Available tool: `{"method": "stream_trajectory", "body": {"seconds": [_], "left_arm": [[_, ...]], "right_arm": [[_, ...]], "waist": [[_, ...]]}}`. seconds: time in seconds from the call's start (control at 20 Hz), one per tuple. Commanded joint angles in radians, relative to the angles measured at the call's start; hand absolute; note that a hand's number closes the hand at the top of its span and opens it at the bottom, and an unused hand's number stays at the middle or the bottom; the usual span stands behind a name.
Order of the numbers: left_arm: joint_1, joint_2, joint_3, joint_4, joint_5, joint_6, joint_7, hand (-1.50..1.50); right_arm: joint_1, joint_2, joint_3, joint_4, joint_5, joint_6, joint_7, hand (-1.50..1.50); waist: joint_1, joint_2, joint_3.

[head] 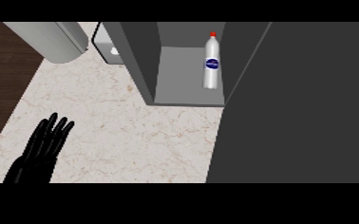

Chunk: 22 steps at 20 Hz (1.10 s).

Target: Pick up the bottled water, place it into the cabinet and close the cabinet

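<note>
The bottled water (212, 64) stands inside the cabinet (140, 59) (its door (288, 109) open); only closing seems left. The left robot hand (42, 146) rests over the worktop (126, 128), fingers straight, holding nothing.

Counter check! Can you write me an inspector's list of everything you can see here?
Surface: pale marbled counter, speckled brown.
Job's things: bottled water stands upright inside the open cabinet; its dark door is swung out at the right.
Clutter: grey rounded appliance at the far left; small white thing behind the cabinet, partly hidden.
Hands: left hand open, fingers up, resting at the lower left; right hand not in view.
Cables: nothing seen.
Surroundings: dark wood strip along the counter's left edge.
</note>
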Motion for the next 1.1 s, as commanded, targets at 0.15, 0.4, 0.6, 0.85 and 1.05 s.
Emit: {"method": "stream_trajectory", "body": {"seconds": [0.15,0.4,0.6,0.85,1.05], "left_arm": [[0.088,0.106,0.060,-0.070,0.044,-0.049,0.003,-1.50],[0.100,0.157,0.087,-0.154,0.056,-0.045,0.035,-1.50],[0.132,0.203,0.139,-0.161,0.114,-0.099,0.046,-1.50],[0.141,0.215,0.164,-0.237,0.120,-0.072,0.067,-1.50],[0.177,0.239,0.193,-0.314,0.134,-0.037,0.095,-1.50]], "right_arm": [[-0.198,0.034,0.204,-0.114,0.269,-0.180,0.088,1.50],[-0.399,0.158,0.376,0.038,0.412,-0.327,0.105,1.50],[-0.553,0.317,0.515,0.189,0.565,-0.479,0.152,1.50],[-0.779,0.323,0.583,0.363,0.526,-0.768,0.122,1.50],[-0.941,0.324,0.526,0.501,0.389,-0.914,0.073,1.50]], "waist": [[0.010,-0.006,-0.004],[0.012,-0.002,-0.001],[0.019,0.003,-0.001],[0.028,0.011,0.002],[0.044,0.016,0.004]]}}
